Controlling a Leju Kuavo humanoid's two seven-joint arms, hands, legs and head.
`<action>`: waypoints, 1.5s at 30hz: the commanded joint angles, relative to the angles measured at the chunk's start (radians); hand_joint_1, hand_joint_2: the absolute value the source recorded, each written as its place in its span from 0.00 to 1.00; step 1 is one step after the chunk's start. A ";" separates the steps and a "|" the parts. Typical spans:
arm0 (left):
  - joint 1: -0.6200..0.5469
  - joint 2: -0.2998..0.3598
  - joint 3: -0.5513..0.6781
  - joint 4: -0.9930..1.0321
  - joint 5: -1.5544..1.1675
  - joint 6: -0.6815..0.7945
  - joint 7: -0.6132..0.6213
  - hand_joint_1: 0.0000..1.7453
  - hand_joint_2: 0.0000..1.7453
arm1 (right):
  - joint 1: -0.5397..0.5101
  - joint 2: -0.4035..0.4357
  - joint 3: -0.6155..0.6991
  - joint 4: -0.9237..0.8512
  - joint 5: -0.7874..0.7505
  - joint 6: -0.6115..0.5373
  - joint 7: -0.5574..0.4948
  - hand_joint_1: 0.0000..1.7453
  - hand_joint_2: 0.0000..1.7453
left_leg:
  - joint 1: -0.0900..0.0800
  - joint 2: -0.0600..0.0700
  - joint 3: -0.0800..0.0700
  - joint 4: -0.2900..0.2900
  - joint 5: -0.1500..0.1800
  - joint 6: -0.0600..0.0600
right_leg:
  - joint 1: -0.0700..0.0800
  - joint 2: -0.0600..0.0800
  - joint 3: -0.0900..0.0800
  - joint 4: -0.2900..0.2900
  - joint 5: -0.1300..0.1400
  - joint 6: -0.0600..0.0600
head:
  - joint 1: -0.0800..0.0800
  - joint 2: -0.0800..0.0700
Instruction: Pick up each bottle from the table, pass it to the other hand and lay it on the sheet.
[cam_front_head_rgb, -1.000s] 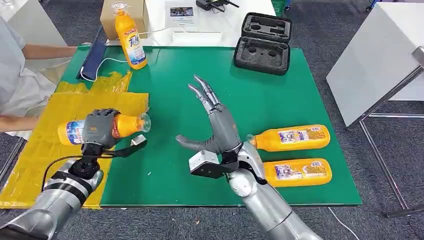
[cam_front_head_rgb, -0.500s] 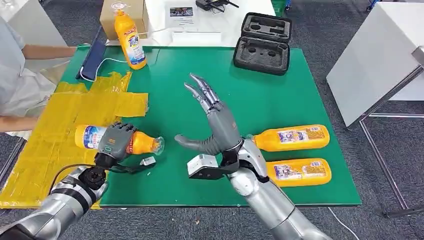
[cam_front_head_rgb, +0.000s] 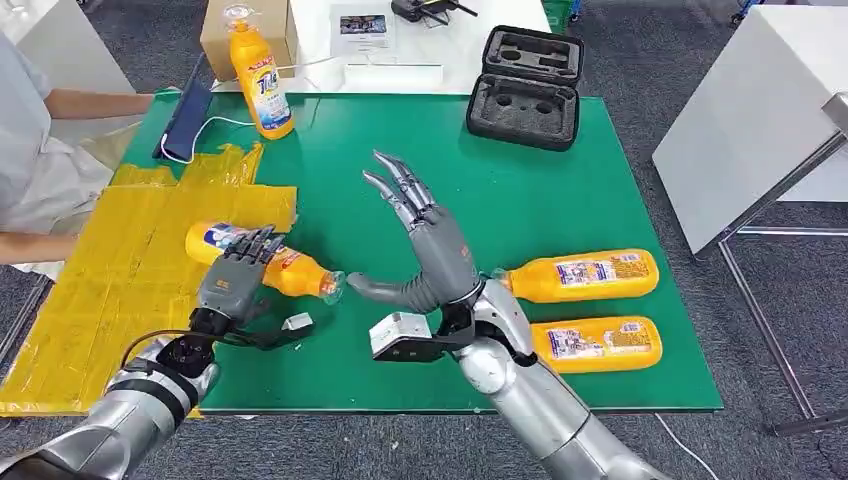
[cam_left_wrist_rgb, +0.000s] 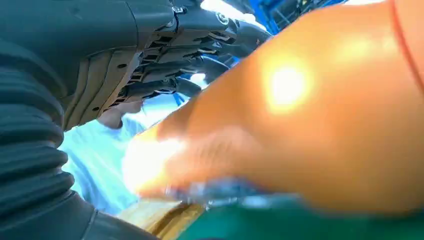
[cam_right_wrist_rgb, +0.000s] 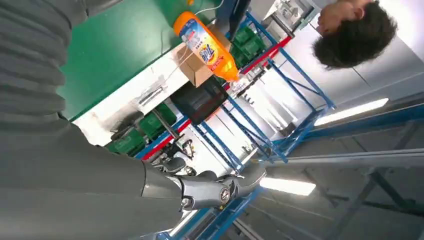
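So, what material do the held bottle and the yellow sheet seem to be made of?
The held bottle in the left hand looks like glossy orange plastic: bright glare shows on it in the left wrist view. The yellow sheet seems thin plastic film, judging by its creases and shine.

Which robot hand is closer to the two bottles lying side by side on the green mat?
Right robot hand, open just beside them; left robot hand is across the mat, gripping another bottle.

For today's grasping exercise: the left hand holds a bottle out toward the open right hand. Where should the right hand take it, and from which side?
Probably the neck end of the held bottle, which juts free toward the right hand. The left hand covers the body, so come from the cap side.
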 joint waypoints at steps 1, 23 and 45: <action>-0.014 -0.043 0.185 0.048 -0.027 -0.008 -0.029 0.00 1.00 | -0.032 -0.015 0.027 0.048 0.004 -0.001 0.006 0.00 1.00 | -0.001 0.003 0.016 -0.001 -0.007 0.000 | -0.001 0.003 0.017 -0.003 -0.006 0.000 | 0.000 0.000; 0.211 -0.267 0.622 -0.715 0.941 -0.189 -0.804 0.00 1.00 | 0.011 -0.019 -0.099 0.079 0.243 -0.024 0.105 0.00 1.00 | -0.002 0.006 0.019 -0.002 -0.011 -0.001 | -0.001 0.006 0.018 -0.005 -0.005 -0.001 | 0.000 0.000; 0.242 -0.278 0.441 -0.700 1.344 -0.691 -0.632 0.00 1.00 | -0.342 -0.359 -0.223 0.697 0.542 0.286 0.275 0.00 1.00 | -0.005 -0.005 0.023 0.001 -0.010 0.003 | -0.004 -0.002 0.026 -0.001 -0.009 0.000 | 0.000 0.000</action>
